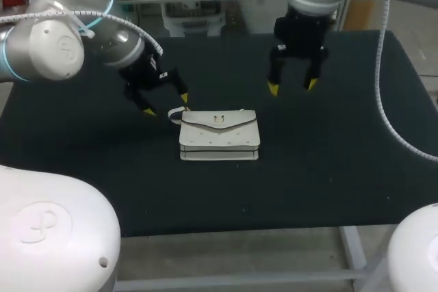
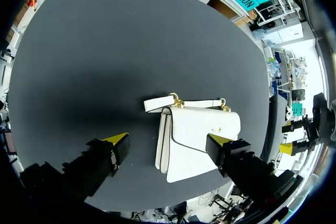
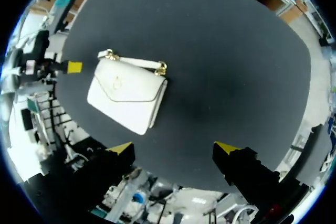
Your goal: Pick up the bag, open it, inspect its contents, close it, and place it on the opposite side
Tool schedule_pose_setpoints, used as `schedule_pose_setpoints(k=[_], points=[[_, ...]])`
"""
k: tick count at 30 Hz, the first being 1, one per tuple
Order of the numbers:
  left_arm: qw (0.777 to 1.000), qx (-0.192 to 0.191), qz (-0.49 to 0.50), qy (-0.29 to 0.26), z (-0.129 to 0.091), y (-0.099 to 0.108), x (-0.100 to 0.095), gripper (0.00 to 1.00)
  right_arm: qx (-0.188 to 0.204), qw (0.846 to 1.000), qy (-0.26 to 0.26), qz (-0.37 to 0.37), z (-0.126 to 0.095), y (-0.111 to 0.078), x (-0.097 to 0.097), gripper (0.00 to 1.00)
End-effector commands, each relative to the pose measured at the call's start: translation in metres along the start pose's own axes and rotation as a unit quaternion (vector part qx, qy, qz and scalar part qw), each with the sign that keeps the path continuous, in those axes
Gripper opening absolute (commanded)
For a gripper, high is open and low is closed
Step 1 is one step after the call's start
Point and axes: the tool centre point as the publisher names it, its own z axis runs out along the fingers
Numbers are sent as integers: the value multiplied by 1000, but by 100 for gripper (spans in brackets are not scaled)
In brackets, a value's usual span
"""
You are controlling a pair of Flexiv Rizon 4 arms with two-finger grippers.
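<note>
Seeing a small white flap handbag lying flat and closed near the middle of the black table, with a gold clasp on the flap and a white strap sticking out at its left end. Hovering just beside that strap with the left gripper, fingers spread wide and holding nothing. Hanging behind and to the right of the handbag with the right gripper, also wide open and empty, clearly apart from the handbag.
</note>
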Motion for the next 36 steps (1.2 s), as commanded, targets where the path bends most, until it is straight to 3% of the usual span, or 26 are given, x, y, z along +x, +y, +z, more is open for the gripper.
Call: schedule_pose_setpoints(k=[1, 11, 15, 20, 29, 36], points=[[1000, 7, 0, -2, -1, 4, 2, 100, -29, 996, 25, 85, 0, -6, -2, 100], [1000, 7, 0, -2, -1, 4, 2, 100, -29, 996, 25, 85, 0, -6, -2, 100], [996, -17, -81, 28, 12, 2, 0, 100, -34, 990, 46, 127, 9, -2, 5, 100], [987, -59, -119, 95, 16, 7, -6, 100, -26, 971, 111, 211, 22, 1, 8, 100], [977, -86, -113, 159, 30, 6, -6, 100, -39, 932, 210, 294, 54, 6, 12, 100], [974, -101, -83, 184, 37, 9, -1, 100, -90, 928, 239, 272, 67, 12, 24, 100]])
